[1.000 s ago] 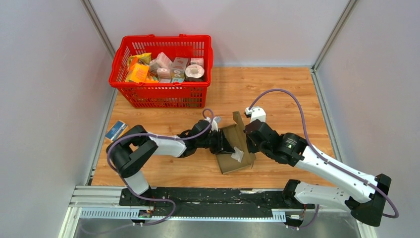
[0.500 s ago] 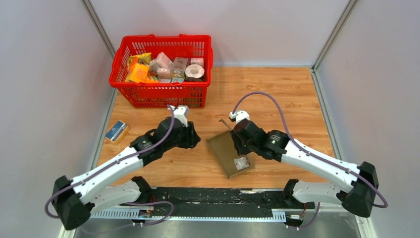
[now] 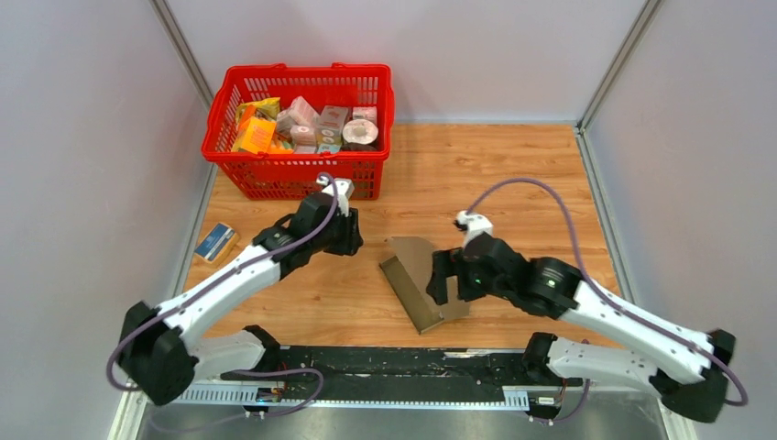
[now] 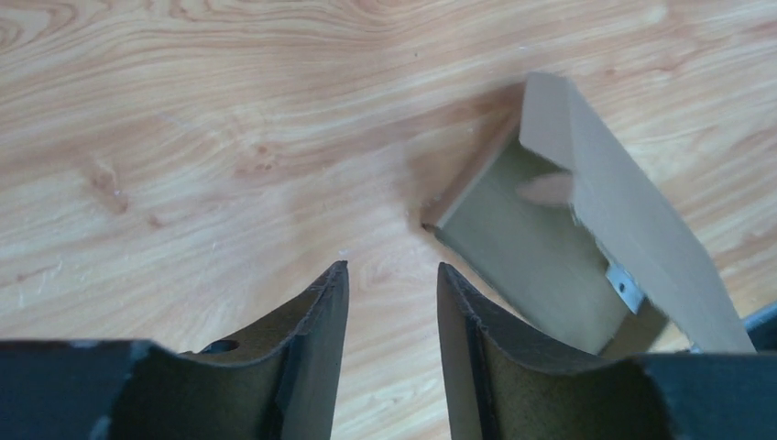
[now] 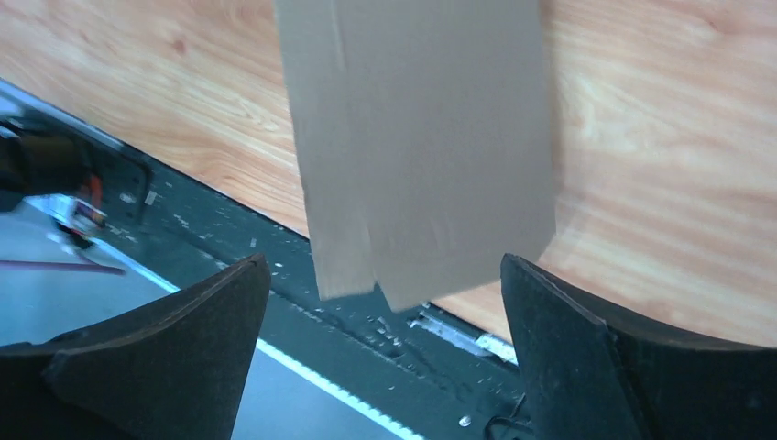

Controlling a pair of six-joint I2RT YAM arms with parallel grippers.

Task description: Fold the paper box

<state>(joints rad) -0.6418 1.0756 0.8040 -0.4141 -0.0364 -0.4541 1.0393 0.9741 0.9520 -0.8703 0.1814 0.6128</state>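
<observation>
The paper box (image 3: 410,261) is plain brown cardboard, partly folded, lying near the table's front edge with one side wall raised along its left. My left gripper (image 3: 354,240) hangs open to the left of it, apart from it. In the left wrist view the box (image 4: 559,229) lies ahead and to the right of that gripper (image 4: 392,275), with only bare wood between the fingers. My right gripper (image 3: 440,280) stands wide open over the box's right part. In the right wrist view the cardboard (image 5: 421,137) reaches down towards this gripper (image 5: 380,270), and neither finger touches it.
A red basket (image 3: 298,176) full of groceries stands at the back left. A small blue-and-tan packet (image 3: 215,241) lies at the table's left edge. The black rail (image 3: 394,362) runs along the near edge, just past the box's front end. Grey walls close in the left, back and right.
My left gripper has left the box and drawn back to the left. My right gripper has opened wide and let go of the box, which now rests on the table.
</observation>
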